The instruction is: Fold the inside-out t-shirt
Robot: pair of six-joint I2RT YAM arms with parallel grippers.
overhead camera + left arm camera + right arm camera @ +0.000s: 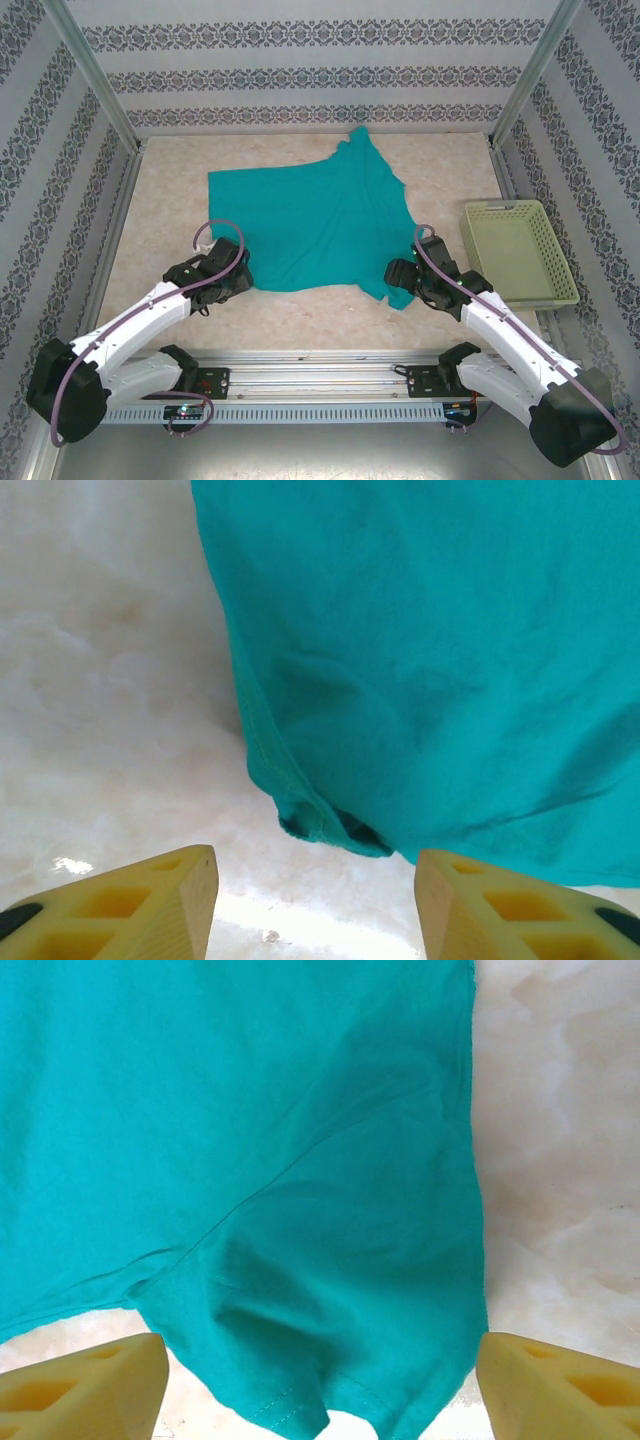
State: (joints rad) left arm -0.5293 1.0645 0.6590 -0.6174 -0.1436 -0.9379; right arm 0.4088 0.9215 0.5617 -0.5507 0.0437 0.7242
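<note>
The inside-out t-shirt (pixel 305 215) is teal-green and lies spread on the pale marbled table (pixel 160 190), one sleeve pointing to the back. My left gripper (pixel 243 278) sits at its near left corner. In the left wrist view that curled corner (pixel 325 825) lies just ahead of the open left gripper (pixel 317 905), and bare table shows between the yellow fingers (pixel 150 905). My right gripper (pixel 398 275) is at the near right sleeve. In the right wrist view the sleeve's stitched hem (pixel 330 1360) lies between the wide-open right gripper's (pixel 320 1395) fingers (pixel 90 1385).
A pale yellow-green basket (pixel 503 208) stands at the right side of the table, close beside my right arm. Patterned walls and metal posts (pixel 95 75) enclose the table. Bare table lies left of the shirt and behind it.
</note>
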